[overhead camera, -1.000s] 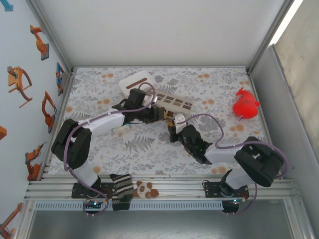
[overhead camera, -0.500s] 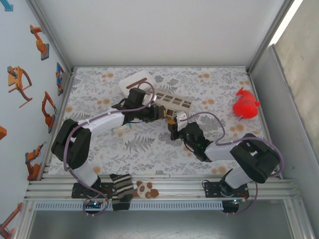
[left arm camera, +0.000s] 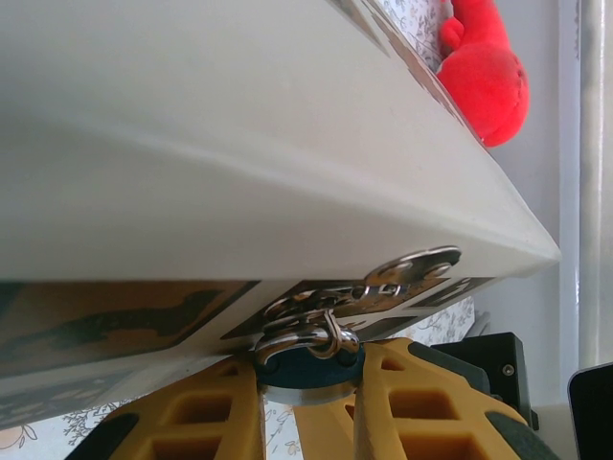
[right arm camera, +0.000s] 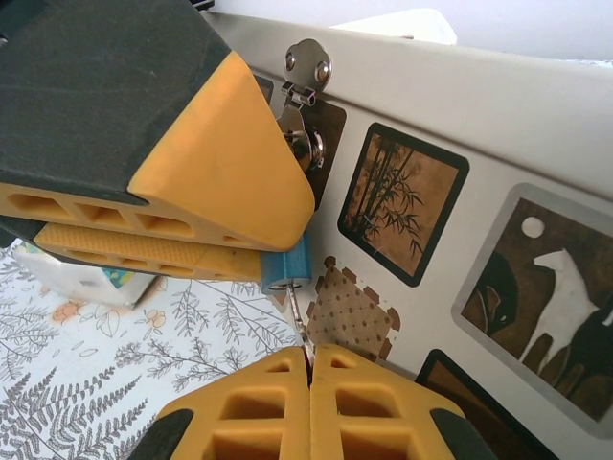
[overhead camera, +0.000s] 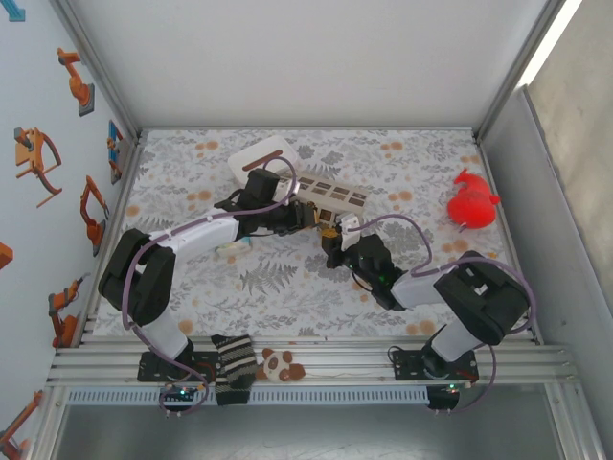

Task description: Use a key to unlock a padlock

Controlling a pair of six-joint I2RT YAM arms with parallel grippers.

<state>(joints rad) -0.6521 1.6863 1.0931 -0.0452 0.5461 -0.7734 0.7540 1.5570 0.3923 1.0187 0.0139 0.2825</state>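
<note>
From the top camera, we are watching both arms meeting at the near side of the beige box, which is sitting mid-counter. The left hand is reaching in from the left and the right hand is coming from below. The padlock is lying between them, too small here to read in detail.

On the left wrist camera, the yellow fingers are clamping the padlock's blue body from both sides. Its silver shackle is hanging through the hasp on the box front. We are reading this grip as a brace, so the lock is not swinging while the key is working.

On the right wrist camera, the right hand's own fingers are pressing shut on the key. Its thin blade is running up to the underside of the padlock, and we cannot tell how deep it is sitting. We are judging this as the insertion step, with the turn not yet done. Pinching the key low down is leaving the blade free to enter and giving purchase for the twist
</note>
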